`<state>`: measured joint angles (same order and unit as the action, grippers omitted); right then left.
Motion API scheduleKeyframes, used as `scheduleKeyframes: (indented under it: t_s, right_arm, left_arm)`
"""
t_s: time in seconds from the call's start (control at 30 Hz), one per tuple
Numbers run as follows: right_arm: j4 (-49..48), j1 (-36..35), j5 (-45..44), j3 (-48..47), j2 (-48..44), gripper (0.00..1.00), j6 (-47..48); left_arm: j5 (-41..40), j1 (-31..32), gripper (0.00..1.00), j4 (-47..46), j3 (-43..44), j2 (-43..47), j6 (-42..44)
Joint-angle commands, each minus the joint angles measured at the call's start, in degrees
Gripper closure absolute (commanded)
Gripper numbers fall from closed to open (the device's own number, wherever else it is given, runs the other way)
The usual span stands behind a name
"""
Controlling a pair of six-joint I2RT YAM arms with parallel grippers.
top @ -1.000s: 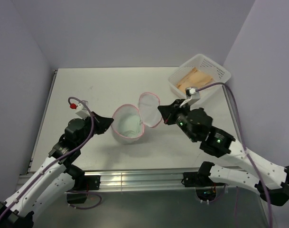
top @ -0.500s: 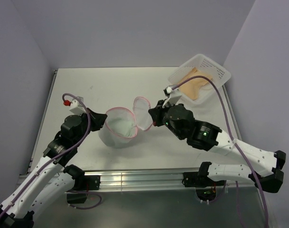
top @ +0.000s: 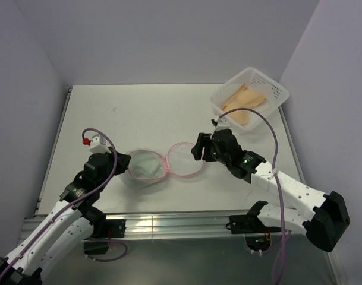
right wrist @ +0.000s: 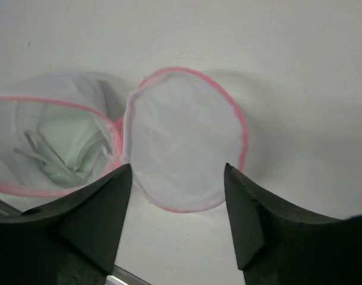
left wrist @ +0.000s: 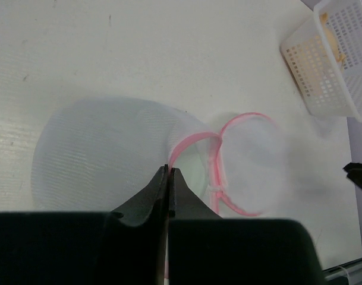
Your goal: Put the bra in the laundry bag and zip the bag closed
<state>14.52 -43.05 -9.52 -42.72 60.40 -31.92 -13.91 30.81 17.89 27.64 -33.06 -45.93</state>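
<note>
Upright stands laundry bag [top: 146, 165], mouth facing up, lid [top: 183, 159] flat, left gripper [left wrist: 169, 172] clamped on rim [left wrist: 189, 142], right gripper [right wrist: 178, 169] apart.

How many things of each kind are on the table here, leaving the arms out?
Mesh laundry bag: 1
White perforated basket: 1
Peach bra, lying in the basket: 1
Pale green garment, inside the laundry bag: 1
Total: 4

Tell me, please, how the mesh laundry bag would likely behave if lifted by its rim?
Probably floppy: the laundry bag slumps with crumpled walls. Likely very light, since its mesh is thin and see-through. The lid holds a round hoop, so rims may spring back.
</note>
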Motion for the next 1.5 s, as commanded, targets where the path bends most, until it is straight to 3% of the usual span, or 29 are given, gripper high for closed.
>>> scheduleKeyframes:
  t_s: [0.0, 0.1, 0.17, 0.2, 0.37, 0.47, 0.5, 0.6, 0.77, 1.13, 1.47]
  right_arm:
    - [-2.5, 5.4, 3.8, -3.9, -1.1, 0.27, 1.5]
    - [-3.2, 12.7, 6.1, -8.0, 0.6, 0.28, 3.5]
    - [-3.3, 16.1, 0.8, -11.7, 3.0, 0.30, 4.7]
    - [-3.4, 19.6, -1.6, -12.9, 6.1, 0.31, 4.9]
    - [-4.3, 30.6, -6.1, -21.3, 18.1, 0.47, 4.5]
    - [-3.6, 34.6, -7.2, -27.7, 28.4, 0.49, 4.1]
    - [-2.6, 35.4, -7.4, -29.9, 30.8, 0.48, 4.1]
    - [1.4, 37.4, -8.8, -41.4, 40.2, 0.30, 4.1]
    - [9.4, 39.0, -10.2, -53.2, 53.8, 0.15, 3.5]
    - [15.8, 41.2, -7.3, -63.3, 66.0, 0.14, 1.0]
    - [18.7, 44.9, 2.6, -68.5, 71.3, 0.16, -0.3]
  left_arm:
    - [-1.9, -0.1, 0.92, -1.1, -1.6, 2.3, -2.3]
    - [-2.6, -0.2, 0.80, -0.4, -1.4, 3.3, -2.4]
    - [-3.1, -0.1, 0.73, 0.4, -0.6, 3.8, -2.2]
    - [-3.2, -0.2, 0.65, 0.6, -0.2, 4.3, -2.1]
    - [-2.5, -0.1, 0.48, 3.3, 4.3, 6.2, 0.2]
    - [-0.6, -0.1, 0.37, 5.3, 8.5, 8.3, 2.5]
    - [0.0, -0.1, 0.35, 5.7, 9.6, 8.6, 3.2]
    - [2.2, -0.1, 0.32, 7.0, 14.4, 10.0, 6.7]
    - [6.0, -0.1, 0.31, 8.1, 17.2, 10.9, 12.5]
    - [6.1, -0.2, 0.32, 5.6, 13.8, 13.3, 16.3]
    - [6.4, -0.7, 0.32, 5.4, 13.8, 12.8, 16.7]
